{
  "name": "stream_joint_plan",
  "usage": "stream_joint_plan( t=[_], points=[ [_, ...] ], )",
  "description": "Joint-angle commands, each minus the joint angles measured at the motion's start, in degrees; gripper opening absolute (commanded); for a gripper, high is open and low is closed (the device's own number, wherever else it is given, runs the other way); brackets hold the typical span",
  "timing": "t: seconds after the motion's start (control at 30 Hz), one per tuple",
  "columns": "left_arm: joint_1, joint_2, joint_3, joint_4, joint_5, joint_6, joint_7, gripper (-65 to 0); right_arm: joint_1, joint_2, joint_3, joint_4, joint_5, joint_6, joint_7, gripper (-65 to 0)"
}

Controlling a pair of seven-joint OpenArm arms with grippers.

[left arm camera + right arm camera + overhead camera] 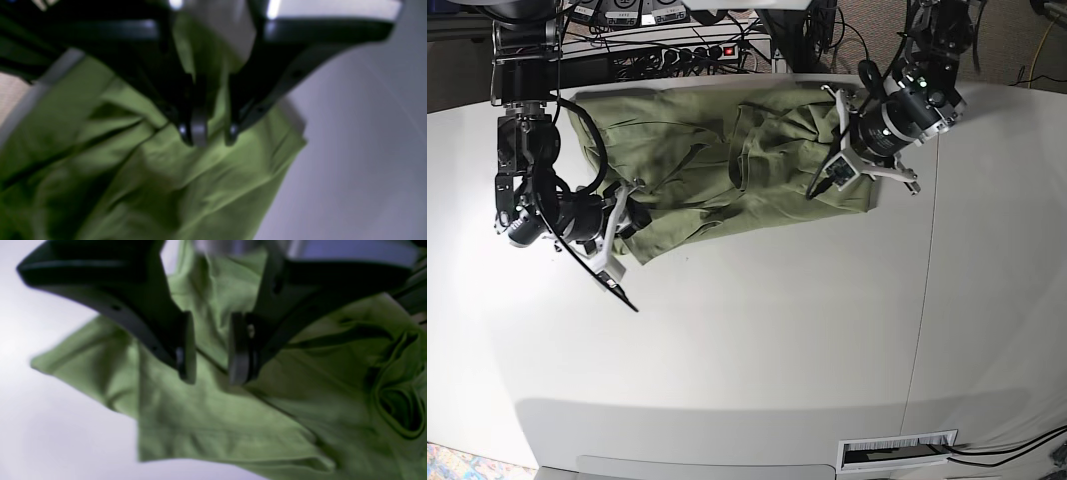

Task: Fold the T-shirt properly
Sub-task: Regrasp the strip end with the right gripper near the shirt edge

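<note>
- Black fingers [196, 123] of the left pincer [208, 135] filled the top of the left wrist view, blurred, their tips close together with green cloth showing below them; the left pincer was held above the T-shirt [160, 173], gripping nothing.
- Below and left of those tips the cloth spread out in loose wrinkles, and to the right its edge met the bare white table [360, 150].
- On the right wrist view, the right pincer [213, 373] stood with a clear gap between its two black fingers [240, 353]; cloth showed through the gap, lying beneath the tips, and nothing was gripped.
- Under that pincer a sleeve stuck out to the left over the white table, with a straight hem along the lower edge of the cloth; further right lay deep creases and a round puckered fold.
- From the base view, the T-shirt [717, 170] lay rumpled and only roughly spread along the far side of the table [757, 340], stretching from one arm to the other.
- The right pincer [627, 215] sat at the garment's near-left corner in that view, tilted low over the cloth.
- The left pincer [832, 175] hovered over the garment's right end, where the cloth bunched up beneath it.
- Behind the far table edge stood a power strip [702, 52] with a red light, amid tangled cables.
</note>
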State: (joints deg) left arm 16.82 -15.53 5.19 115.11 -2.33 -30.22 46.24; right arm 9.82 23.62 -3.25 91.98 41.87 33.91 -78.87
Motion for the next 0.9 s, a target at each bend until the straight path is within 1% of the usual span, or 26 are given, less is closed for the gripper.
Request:
stream_joint_plan(
  t=[0.0, 0.1, 0.33, 0.37, 0.43, 0.47, 0.53, 0.63, 0.87],
  points=[
    [0.04, -0.68, -0.07, 0.68, -0.15, 0.5, -1.27, -53.5, 1.22, 0.87, 1.4, 1.07, 0.52, -0.04, 0.31, -46.3],
    [0.22, -1.49, -0.07, -0.37, -0.17, 0.63, -1.88, -53.5, 0.33, 1.18, 4.55, 1.07, 0.57, -0.04, 0.02, -46.3],
    [0.2, -1.44, -0.07, -3.8, -0.2, 0.63, -4.81, -53.5, -3.54, 1.18, 10.86, 1.07, 0.72, -0.04, -0.15, -46.2],
    [0.17, -1.44, -0.07, -3.87, -0.22, 0.63, -4.79, -53.5, -4.17, 1.16, 11.39, 1.07, 0.72, -0.04, -0.13, -44.9],
    [0.17, -1.44, -0.07, -3.87, -0.22, 0.63, -4.79, -53.5, -5.16, 1.14, 12.02, 1.03, 0.68, -0.04, 0.22, -38.6],
    [0.2, -1.44, -0.07, -3.87, -0.22, 0.63, -4.76, -53.5, -5.68, 1.14, 12.15, 1.01, 0.52, -0.04, 0.68, -36.8],
    [0.2, -1.44, -0.07, -3.87, -0.22, 0.63, -4.74, -53.5, -6.58, 1.14, 12.26, 1.01, 0.26, -0.04, 1.7, -36.2],
    [0.22, -1.42, -0.07, -3.87, -0.24, 0.63, -4.76, -53.5, -7.32, 1.11, 12.37, 1.01, -0.74, -0.07, 1.84, -36.2],
    [0.33, -1.42, -0.07, -3.87, -0.22, 0.63, -5.18, -53.5, -8.74, -0.33, 12.98, 1.01, -2.38, -0.22, 2.14, -36.2]
  ],
)
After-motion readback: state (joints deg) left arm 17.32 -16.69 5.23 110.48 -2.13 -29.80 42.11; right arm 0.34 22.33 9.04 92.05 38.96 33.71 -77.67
